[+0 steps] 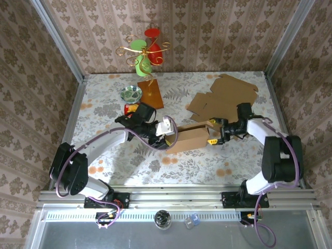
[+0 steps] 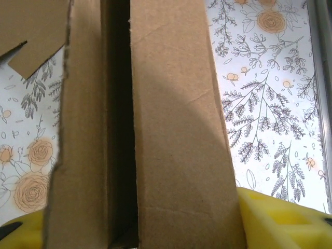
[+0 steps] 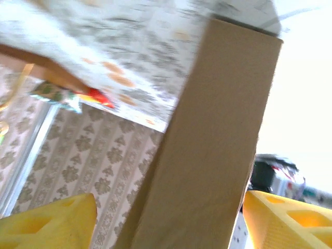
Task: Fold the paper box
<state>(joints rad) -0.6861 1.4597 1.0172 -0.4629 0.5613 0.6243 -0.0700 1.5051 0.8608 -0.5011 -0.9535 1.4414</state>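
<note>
Table [image 1: 104,155]: floral top; bears everything listed.
Bowl [image 1: 131,94]: small, far and left of centre, well apart from the work.
Stand [image 1: 149,92]: wooden base with a wire ornament, just right of the bowl.
Left gripper [image 1: 166,138]: at the box's left end. The jaws straddle it and the card fills the span between them, so it is grasping the box.
Box [image 1: 191,138]: brown card, part-formed, lying long side left to right at table centre, between the two grippers. A dark seam gapes along it in the left wrist view.
Box, handling: judged light, stiff across the panels and weak at the creases. It would dent if squeezed hard and slide easily on the table.
Box, hold: best taken at the ends, jaws flat on opposite walls near a folded edge, not on a loose flap.
Right gripper [image 1: 213,135]: at the box's right end. The jaws are released around it, with a gap showing on one side.
Sheet [image 1: 223,96]: flat cut card, far right, apart from the box.
</note>
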